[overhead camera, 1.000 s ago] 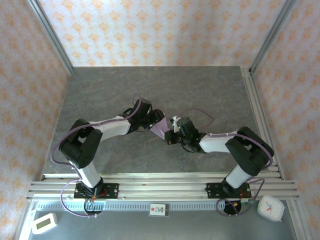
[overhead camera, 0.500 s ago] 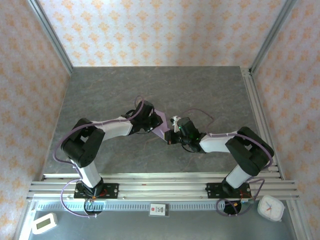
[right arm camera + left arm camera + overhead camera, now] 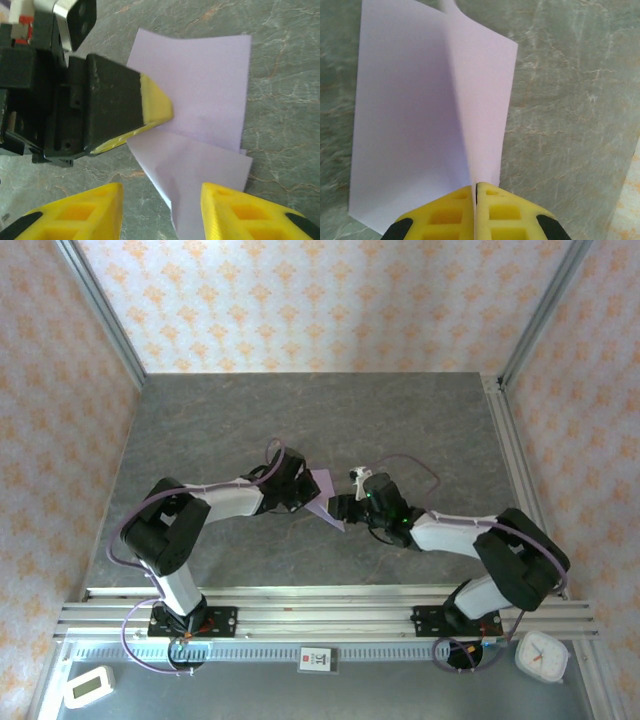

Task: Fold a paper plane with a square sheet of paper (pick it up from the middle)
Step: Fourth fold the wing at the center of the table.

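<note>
A robot test cell in a lab is shown. A grey stone-patterned table is boxed in by wallpapered panels set between aluminium posts. Robot arms are bolted to aluminium rails at the near edge, beside which a small clock and a white gadget are laid.

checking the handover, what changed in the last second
The right arm swung its elbow outward to the right, wrist following; the right gripper is open over the square sheet of paper. The left gripper shifted nearer and closed on the sheet, which stayed between them.
</note>
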Robot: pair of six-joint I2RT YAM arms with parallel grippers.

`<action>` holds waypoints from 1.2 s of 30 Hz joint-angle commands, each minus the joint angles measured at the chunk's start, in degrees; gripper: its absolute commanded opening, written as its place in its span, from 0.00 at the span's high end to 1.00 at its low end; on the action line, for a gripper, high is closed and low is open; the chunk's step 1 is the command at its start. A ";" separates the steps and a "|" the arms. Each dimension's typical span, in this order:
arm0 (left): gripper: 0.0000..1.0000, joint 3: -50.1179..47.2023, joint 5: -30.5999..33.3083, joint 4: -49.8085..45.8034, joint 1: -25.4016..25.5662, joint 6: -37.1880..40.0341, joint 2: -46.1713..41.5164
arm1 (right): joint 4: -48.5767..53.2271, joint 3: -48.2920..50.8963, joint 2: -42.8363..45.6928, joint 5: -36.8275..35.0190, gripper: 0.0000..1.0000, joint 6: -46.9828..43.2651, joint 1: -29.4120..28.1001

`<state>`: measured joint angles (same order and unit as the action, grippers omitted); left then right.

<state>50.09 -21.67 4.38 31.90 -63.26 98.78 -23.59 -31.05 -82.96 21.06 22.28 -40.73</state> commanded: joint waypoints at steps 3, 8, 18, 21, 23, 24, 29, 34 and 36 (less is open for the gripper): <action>1.00 -2.30 0.47 1.40 0.44 -6.30 -3.39 | 2.53 0.92 0.53 -5.55 0.53 -0.13 -2.32; 1.00 -3.25 0.66 1.79 0.79 -8.69 -4.22 | 5.10 -1.48 -1.92 -9.49 0.51 -2.56 -5.90; 1.00 -3.86 -0.27 3.17 0.89 -10.81 -4.36 | 8.67 -6.03 -6.55 -16.84 0.50 -6.55 -9.61; 1.00 -3.57 -0.36 3.18 0.94 -10.76 -4.18 | 9.18 -6.65 -7.75 -18.93 0.51 -7.12 -10.39; 1.00 -3.59 -0.59 3.43 0.84 -10.91 -4.16 | 9.46 -6.94 -8.37 -20.28 0.51 -7.53 -10.77; 1.00 -3.50 -0.64 3.52 0.88 -10.98 -4.11 | 9.57 -7.06 -8.60 -20.71 0.52 -7.66 -10.87; 1.00 -3.30 -0.83 3.44 0.86 -11.00 -4.17 | 9.72 -6.85 -9.64 -22.01 0.55 -7.69 -11.30; 1.00 -3.51 -1.00 3.87 0.87 -11.44 -4.37 | 9.27 -6.35 -10.38 -22.74 0.62 -7.19 -11.30; 1.00 -3.60 -1.06 3.79 0.88 -11.44 -4.44 | 9.01 -6.22 -10.65 -22.53 0.66 -7.05 -11.30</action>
<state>46.81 -22.13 7.11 32.64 -73.73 96.05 -15.22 -36.88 -92.47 1.15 15.22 -51.75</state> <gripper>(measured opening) 0.048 0.350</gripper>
